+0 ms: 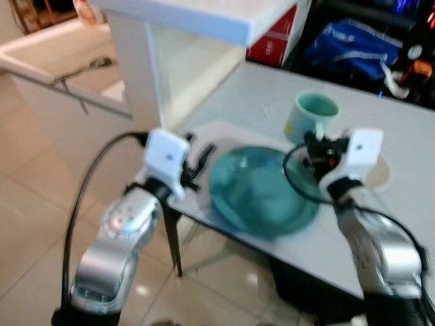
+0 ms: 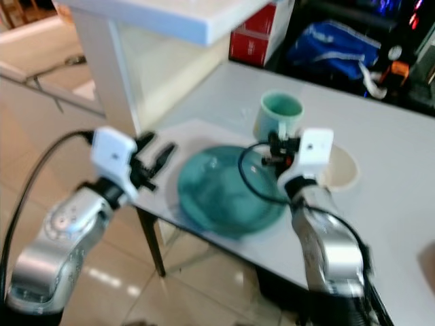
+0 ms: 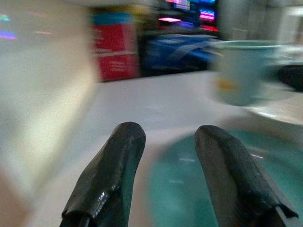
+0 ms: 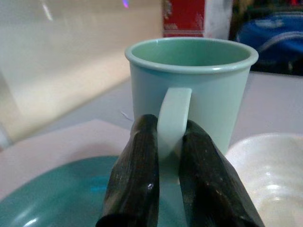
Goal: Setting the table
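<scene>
In the left eye view, the mug stood right of centre on the counter, behind the teal plate. In the left wrist view, the left gripper hovered with jaws apart. In the right wrist view, the right gripper clamped the mug handle; probably it should lift straight, without tilting.

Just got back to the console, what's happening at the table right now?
The right pincer is shut on the handle of the pale green mug, which stands on the grey table behind the teal plate. The left pincer is open, poised at the plate's near left edge without holding it. A white bowl sits beside the mug.
</scene>
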Tool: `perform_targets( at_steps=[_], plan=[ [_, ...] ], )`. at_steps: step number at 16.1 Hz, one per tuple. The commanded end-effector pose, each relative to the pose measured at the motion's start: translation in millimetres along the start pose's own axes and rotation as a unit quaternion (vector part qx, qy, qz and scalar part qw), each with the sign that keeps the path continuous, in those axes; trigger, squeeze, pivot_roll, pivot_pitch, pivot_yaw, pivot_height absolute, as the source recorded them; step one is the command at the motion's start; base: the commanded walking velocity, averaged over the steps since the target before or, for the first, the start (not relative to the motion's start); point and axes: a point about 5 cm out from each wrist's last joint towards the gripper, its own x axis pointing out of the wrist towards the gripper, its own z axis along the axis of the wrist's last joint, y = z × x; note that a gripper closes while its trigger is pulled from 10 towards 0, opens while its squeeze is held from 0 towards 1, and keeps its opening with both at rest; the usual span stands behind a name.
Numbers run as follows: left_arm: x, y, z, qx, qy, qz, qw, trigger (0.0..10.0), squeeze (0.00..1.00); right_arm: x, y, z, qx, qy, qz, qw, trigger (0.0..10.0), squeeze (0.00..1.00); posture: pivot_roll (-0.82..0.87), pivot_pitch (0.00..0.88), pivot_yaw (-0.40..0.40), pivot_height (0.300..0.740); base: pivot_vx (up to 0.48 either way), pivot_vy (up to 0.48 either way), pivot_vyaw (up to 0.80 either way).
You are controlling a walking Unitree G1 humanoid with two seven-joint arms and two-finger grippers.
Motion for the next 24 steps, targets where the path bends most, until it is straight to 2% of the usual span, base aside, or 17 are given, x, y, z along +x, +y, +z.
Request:
perform_targets(
  at_steps=[1,4,6,7,8,13,15,19,21,22,24],
  plan=[
    [0.7,-6.8,8,-0.003,-0.006,-0.045,0.999,10.0,0.0,10.9,4.0,9,-0.005,-0.026,0.003,1.0,10.0,0.0,0.05,0.071,-0.049,0.74,0.0,0.0,0.0],
    [-4.1,-19.4,9,0.013,0.028,-0.148,0.988,10.0,0.0,47.1,7.4,4,0.003,-0.015,0.003,1.0,10.0,0.0,0.09,0.113,-0.057,0.74,0.0,0.0,0.0],
    [-8.5,-18.5,9,0.019,0.041,-0.163,0.986,10.0,0.0,67.6,5.1,1,0.004,-0.009,-0.013,1.0,10.0,0.0,0.1,0.13,-0.053,0.74,0.0,0.0,0.0],
    [-8.9,-18.1,9,0.019,0.043,-0.164,0.985,10.0,0.0,70.5,4.5,1,0.003,-0.009,-0.016,1.0,10.0,0.0,0.1,0.13,-0.053,0.74,0.0,0.0,0.0],
    [-10.2,-16.5,12,0.02,0.048,-0.173,0.983,10.0,0.0,84.2,2.1,4,0.008,-0.01,-0.031,0.999,10.0,0.0,0.12,0.155,-0.043,0.74,0.0,0.0,0.0],
    [-8.2,-10.2,21,0.034,0.052,-0.178,0.982,10.0,0.0,101.8,0.5,12,-0.003,0.002,-0.048,0.999,10.0,0.0,0.16,0.182,-0.039,0.74,0.0,0.0,0.0],
    [-9.1,-8.7,22,0.037,0.053,-0.174,0.983,10.0,0.0,104.4,-0.5,11,-0.017,0.016,-0.054,0.998,10.0,0.0,0.16,0.183,-0.047,0.74,0.0,0.0,0.0],
    [-7.5,-9.8,21,0.035,0.053,-0.172,0.983,10.0,0.0,102.9,-3.6,4,-0.012,0.029,-0.046,0.998,10.0,0.0,0.15,0.171,-0.051,0.74,0.0,0.0,0.0],
    [-5.0,-9.9,23,0.035,0.049,-0.173,0.983,10.0,0.0,102.4,-4.3,1,0.005,0.034,-0.04,0.999,10.0,0.95,0.15,0.163,-0.051,0.74,0.0,0.0,0.0],
    [-4.7,-9.7,23,0.036,0.048,-0.173,0.983,10.0,0.0,102.5,-4.3,2,0.007,0.034,-0.038,0.999,10.0,1.0,0.14,0.162,-0.051,0.74,0.0,0.0,0.0],
    [-3.8,-9.2,23,0.037,0.048,-0.172,0.983,10.0,0.0,103.3,-4.3,3,0.01,0.032,-0.034,0.999,10.0,1.0,0.15,0.157,-0.053,0.74,0.0,0.0,0.0]
  ],
)
